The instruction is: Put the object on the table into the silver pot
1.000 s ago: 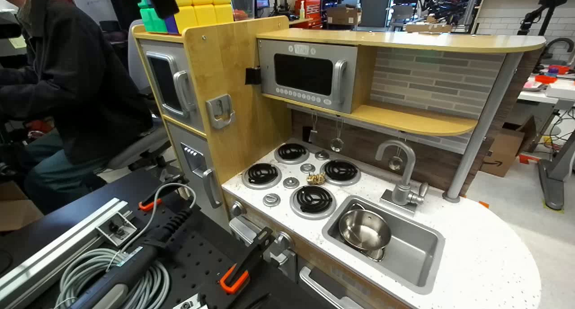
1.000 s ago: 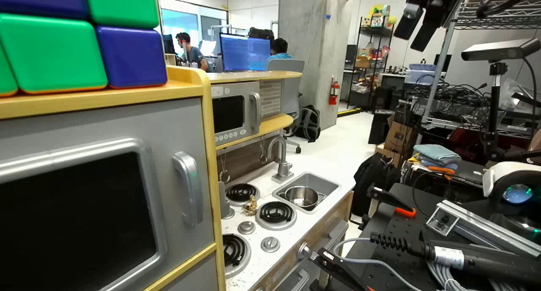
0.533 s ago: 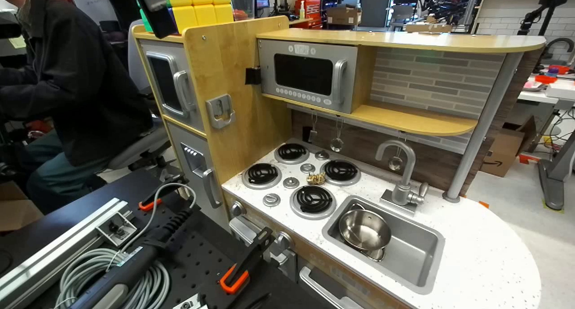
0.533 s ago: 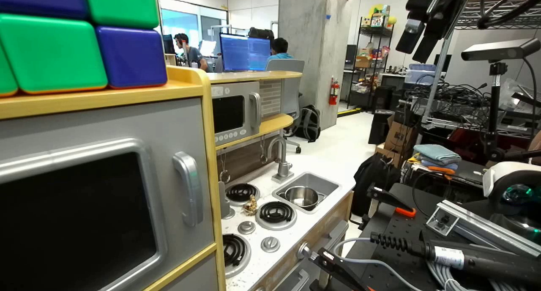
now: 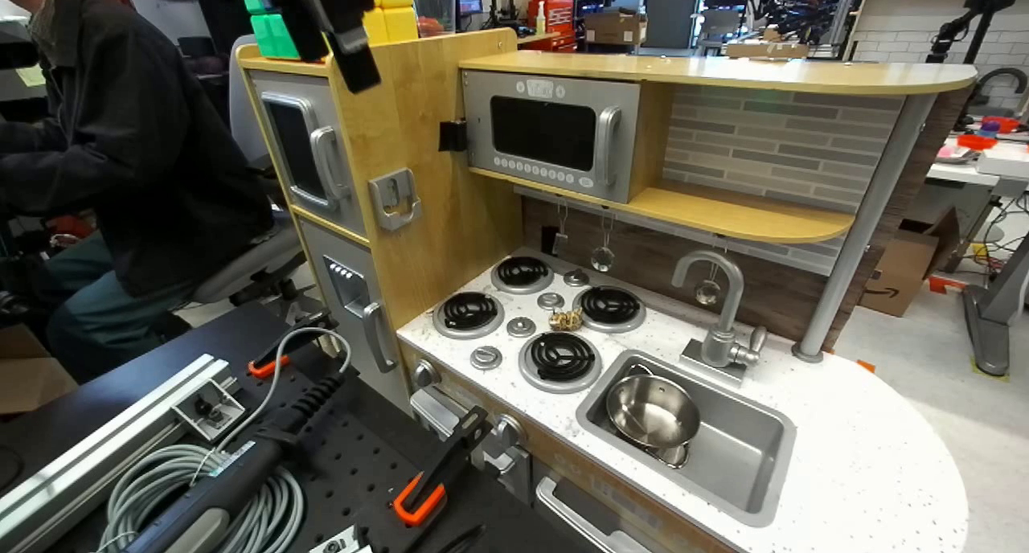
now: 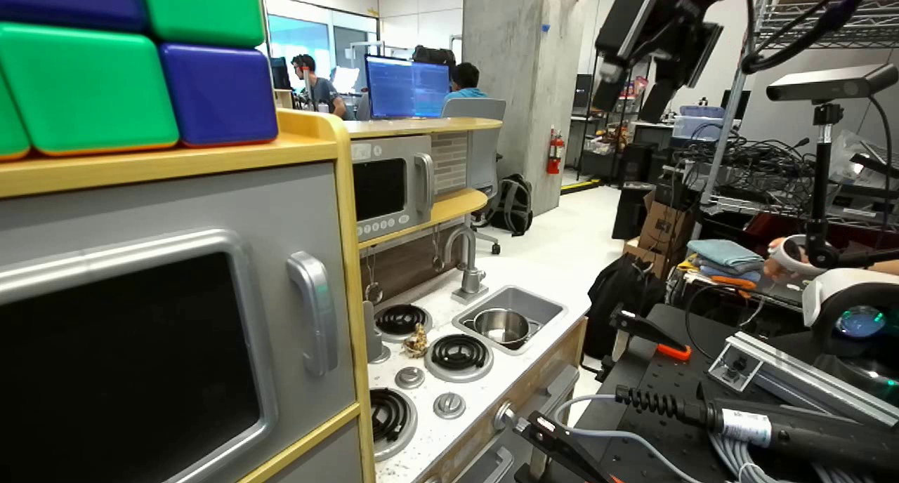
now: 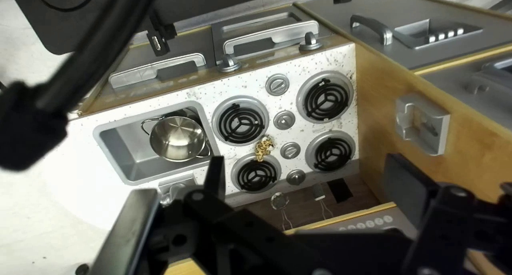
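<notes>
Closest in the wrist view is the gripper. Its two black fingers are spread wide apart. It is up in the air, well above the white countertop. A thick black cable hangs close by too.

Down below, four round black burners sit in the countertop. The spotted lump, yellow and brown, lies there among them, just beside one burner and near a grey knob. I cannot tell if it touches the burner. It is too small to see what it is.

Next to the burners is a grey sink, and the silver pot sits inside it, open side up. The pot is shiny and round, and it is apart from the lump. In an exterior view, a curvy grey tap stands just beside the sink.

Farther off, a person in dark clothes sits on a chair. Way back, a red fire extinguisher is by a big grey post.
</notes>
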Robot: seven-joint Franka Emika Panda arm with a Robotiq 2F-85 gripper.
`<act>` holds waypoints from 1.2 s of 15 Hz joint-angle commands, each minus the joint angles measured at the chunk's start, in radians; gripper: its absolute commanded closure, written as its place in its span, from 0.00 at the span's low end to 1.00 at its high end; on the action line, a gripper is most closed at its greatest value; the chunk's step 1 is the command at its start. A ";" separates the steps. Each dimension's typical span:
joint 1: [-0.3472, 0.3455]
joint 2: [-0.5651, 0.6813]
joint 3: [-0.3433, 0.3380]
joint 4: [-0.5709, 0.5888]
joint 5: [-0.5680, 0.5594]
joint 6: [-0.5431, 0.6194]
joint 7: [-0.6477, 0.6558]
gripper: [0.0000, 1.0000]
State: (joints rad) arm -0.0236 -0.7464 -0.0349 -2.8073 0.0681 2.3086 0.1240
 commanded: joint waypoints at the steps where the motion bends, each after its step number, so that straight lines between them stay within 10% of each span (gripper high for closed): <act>1: -0.062 0.259 0.059 0.046 -0.007 0.204 0.126 0.00; 7: -0.132 0.668 0.094 0.229 -0.117 0.265 0.299 0.00; 11: -0.099 0.585 0.066 0.149 -0.094 0.275 0.260 0.00; 18: -0.100 0.551 -0.021 0.133 -0.176 0.239 -0.221 0.00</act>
State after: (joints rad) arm -0.1356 -0.1713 -0.0119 -2.6700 -0.0701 2.5707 0.0469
